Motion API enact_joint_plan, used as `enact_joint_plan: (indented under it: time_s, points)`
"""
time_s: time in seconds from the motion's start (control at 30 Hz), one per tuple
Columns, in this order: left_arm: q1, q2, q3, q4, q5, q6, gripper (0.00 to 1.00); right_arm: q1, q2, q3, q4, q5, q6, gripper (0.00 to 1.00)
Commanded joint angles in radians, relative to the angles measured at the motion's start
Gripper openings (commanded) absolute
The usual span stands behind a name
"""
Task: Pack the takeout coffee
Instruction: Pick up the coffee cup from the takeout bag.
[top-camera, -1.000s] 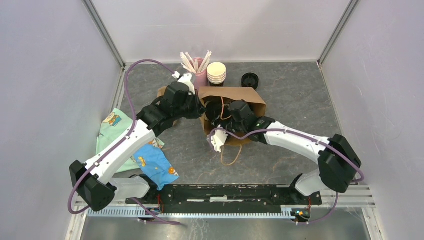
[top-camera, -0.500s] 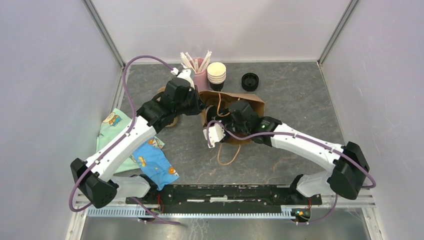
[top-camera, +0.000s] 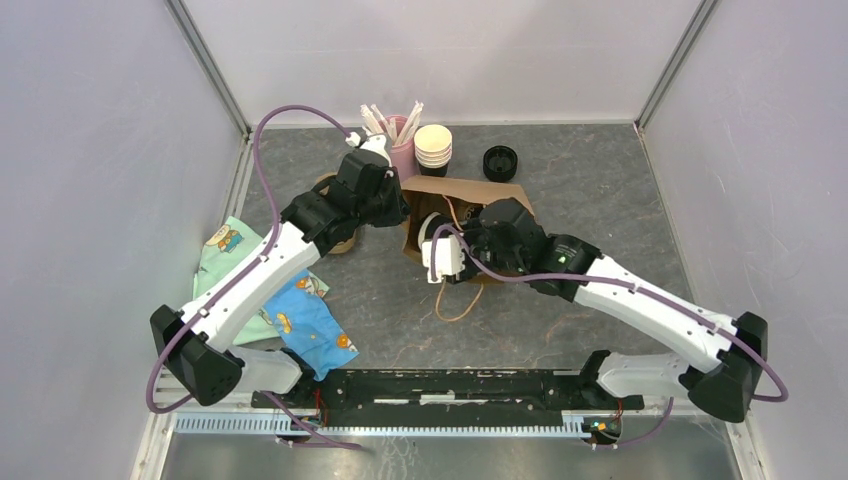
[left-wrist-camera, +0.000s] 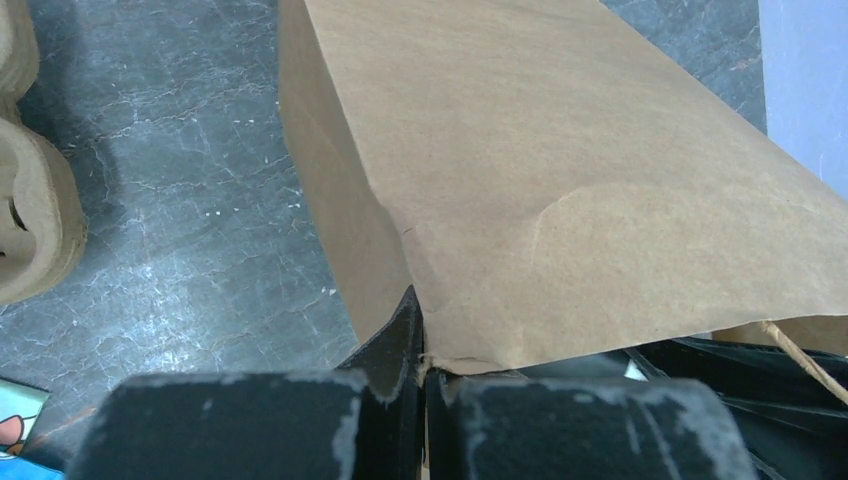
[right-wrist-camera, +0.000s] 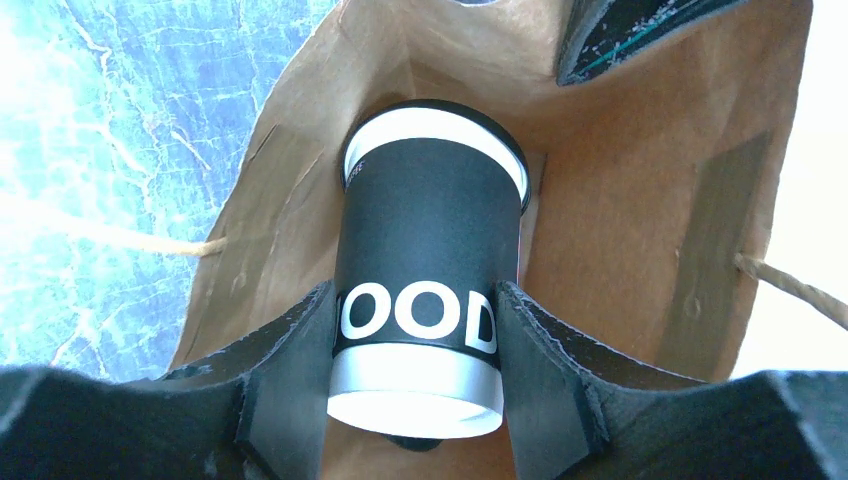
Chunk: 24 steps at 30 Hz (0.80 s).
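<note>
The takeout coffee (right-wrist-camera: 425, 240), a black cup with white lettering, lies between my right gripper's fingers (right-wrist-camera: 415, 295). They are shut on its lower wall, lid end pointing deeper into the brown paper bag (right-wrist-camera: 620, 200). In the top view the bag (top-camera: 475, 192) sits at mid-table with my right gripper (top-camera: 468, 235) in its mouth, and the cup is partly hidden there. My left gripper (left-wrist-camera: 420, 330) is shut on the bag's (left-wrist-camera: 560, 170) rim corner, at the bag's left side (top-camera: 402, 208).
Behind the bag stand a pink cup of stirrers (top-camera: 400, 140), a stack of cream-rimmed cups (top-camera: 433, 148) and black lids (top-camera: 500, 162). Cardboard cup carriers (top-camera: 335, 240) lie left of the bag. Printed cloths (top-camera: 300, 315) lie at the near left. A twine handle (top-camera: 455, 305) trails forward.
My right arm has swung its elbow out to the right and its wrist has shifted right and up, still holding the cup at the bag's mouth. My left gripper has moved slightly back with the bag's rim.
</note>
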<state>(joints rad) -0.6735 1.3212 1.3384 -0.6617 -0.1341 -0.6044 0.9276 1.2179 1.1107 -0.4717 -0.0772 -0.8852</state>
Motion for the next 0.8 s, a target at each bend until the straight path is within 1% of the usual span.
enact_joint_plan:
  time_s: [0.0,0.1,0.27,0.5,0.57,0.77]
  points:
    - [0.004,0.004,0.053,-0.009,-0.03,-0.032,0.02,0.007,-0.079,-0.003,-0.022,-0.01,0.055,0.24]
    - [0.005,0.008,0.066,-0.016,-0.03,-0.038,0.02,0.006,-0.106,-0.027,-0.012,-0.038,0.091,0.23]
    - [0.004,0.009,0.064,-0.016,-0.041,-0.06,0.02,0.006,-0.136,-0.032,0.025,-0.017,0.146,0.21]
    - [0.005,0.032,0.091,-0.024,-0.055,-0.092,0.02,0.005,-0.168,-0.046,0.077,-0.087,0.239,0.2]
    - [0.004,0.038,0.095,-0.027,-0.071,-0.099,0.02,0.005,-0.18,-0.045,0.094,-0.073,0.266,0.19]
    - [0.005,0.059,0.099,-0.023,-0.124,-0.109,0.02,0.006,-0.196,-0.053,0.106,-0.043,0.262,0.19]
